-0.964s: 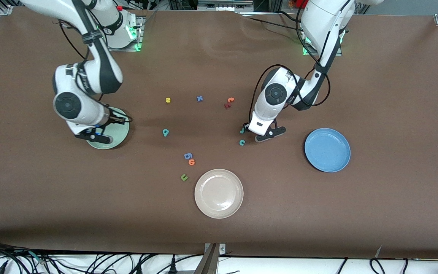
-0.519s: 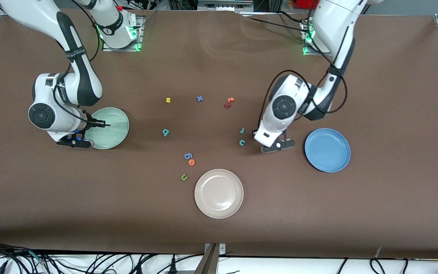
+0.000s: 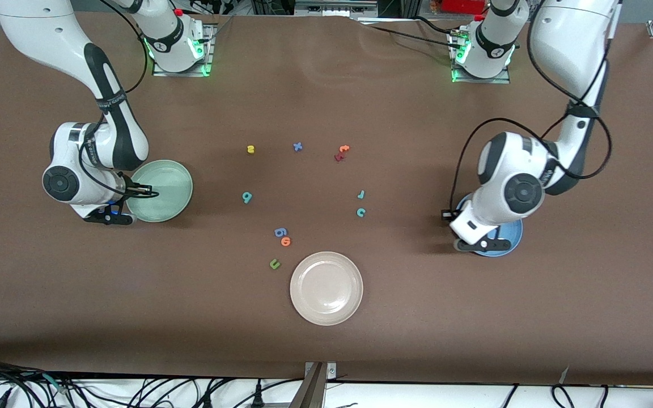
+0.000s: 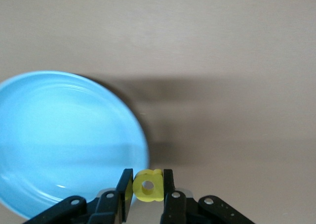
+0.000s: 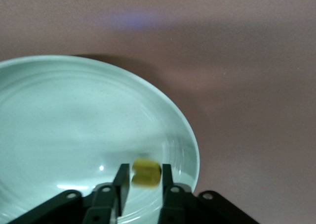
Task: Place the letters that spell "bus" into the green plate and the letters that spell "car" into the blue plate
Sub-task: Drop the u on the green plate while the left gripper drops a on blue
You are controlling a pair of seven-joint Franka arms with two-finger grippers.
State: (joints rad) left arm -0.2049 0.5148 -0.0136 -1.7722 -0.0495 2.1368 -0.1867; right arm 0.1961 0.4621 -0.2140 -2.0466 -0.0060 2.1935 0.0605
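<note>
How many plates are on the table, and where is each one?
3. The green plate lies at the right arm's end, the blue plate at the left arm's end, partly under that arm, and the cream plate between them, nearest the front camera.

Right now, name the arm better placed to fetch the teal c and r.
Left. Its tool is over the blue plate, nearer the c and r; the right tool is at the green plate.

Cream plate (image 3: 326,288), 10 stray letters.
</note>
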